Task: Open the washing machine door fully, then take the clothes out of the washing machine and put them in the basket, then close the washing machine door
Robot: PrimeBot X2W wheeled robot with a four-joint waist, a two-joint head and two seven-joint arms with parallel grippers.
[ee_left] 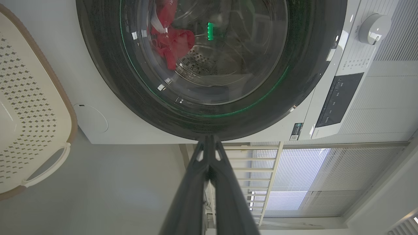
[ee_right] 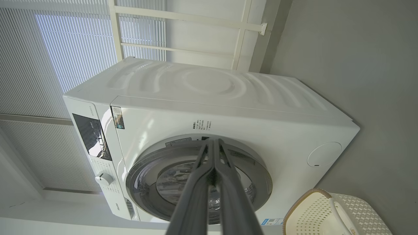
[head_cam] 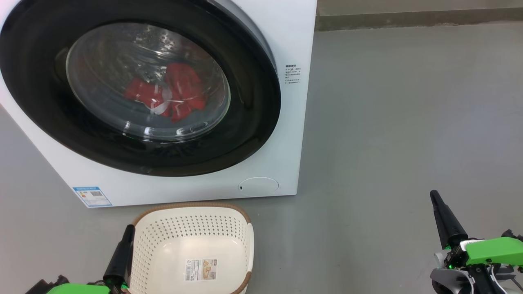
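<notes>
washing machine door (head_cam: 253, 106) slightly ajar | left gripper (head_cam: 130, 229), right gripper (head_cam: 434, 195): fingers pressed together, empty | risk: tips may slip off glossy rim

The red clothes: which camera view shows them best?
The head view: the clothes show whole through the middle of the door. The left wrist view cuts them at its top edge. In the right wrist view the jaws cover the dim door glass; I cannot tell.
</notes>
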